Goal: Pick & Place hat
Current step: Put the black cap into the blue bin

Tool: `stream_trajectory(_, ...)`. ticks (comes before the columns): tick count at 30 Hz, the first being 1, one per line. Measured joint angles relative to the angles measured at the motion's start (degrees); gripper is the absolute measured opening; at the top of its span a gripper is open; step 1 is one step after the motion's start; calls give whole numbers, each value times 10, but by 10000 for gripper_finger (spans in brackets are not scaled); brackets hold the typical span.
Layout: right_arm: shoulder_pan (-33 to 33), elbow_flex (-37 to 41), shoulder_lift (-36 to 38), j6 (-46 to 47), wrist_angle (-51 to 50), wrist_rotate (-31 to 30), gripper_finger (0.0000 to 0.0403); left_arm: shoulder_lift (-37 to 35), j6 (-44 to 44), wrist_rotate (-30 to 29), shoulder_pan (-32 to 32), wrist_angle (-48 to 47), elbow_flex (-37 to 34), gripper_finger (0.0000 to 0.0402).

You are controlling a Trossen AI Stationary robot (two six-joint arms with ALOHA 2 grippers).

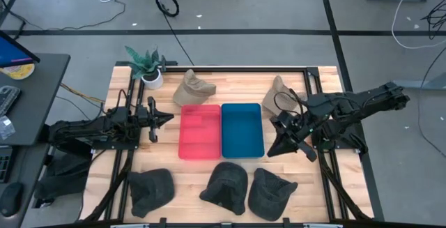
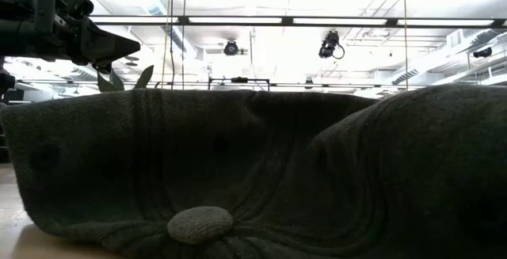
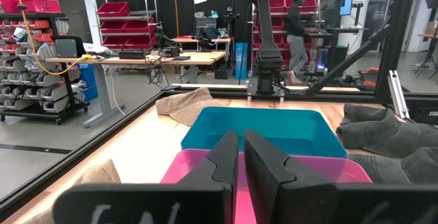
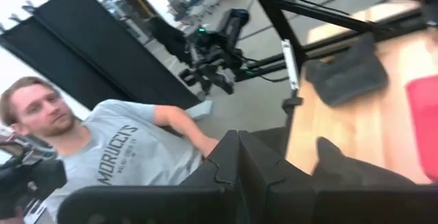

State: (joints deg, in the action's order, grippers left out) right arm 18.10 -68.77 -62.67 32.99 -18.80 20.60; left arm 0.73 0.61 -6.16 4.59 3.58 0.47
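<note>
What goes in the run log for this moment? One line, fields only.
phase: pre-grasp | left gripper: shut, beside pink bin | right gripper: shut, beside blue bin | dark hats: untouched, front edge

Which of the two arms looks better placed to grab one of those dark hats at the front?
Probably the right: its gripper is close behind the rightmost dark hat, while the left gripper sits farther back beside the pink tray.
</note>
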Motion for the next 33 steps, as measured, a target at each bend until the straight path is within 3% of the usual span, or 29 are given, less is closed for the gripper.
stream_trajectory(10,71,-51,0,-95,6,-12,13,0,0,0,0,0,0,28)
stream_trajectory(17,119,-94,-14,-141,-58,-103,13,0,0,0,0,0,0,28)
stream_trajectory(26,183,-155,-64,-240,-52,-77,13,0,0,0,0,0,0,28)
stream_trajectory(33,221,-160,-78,-281,33,-75,13,0,0,0,0,0,0,28)
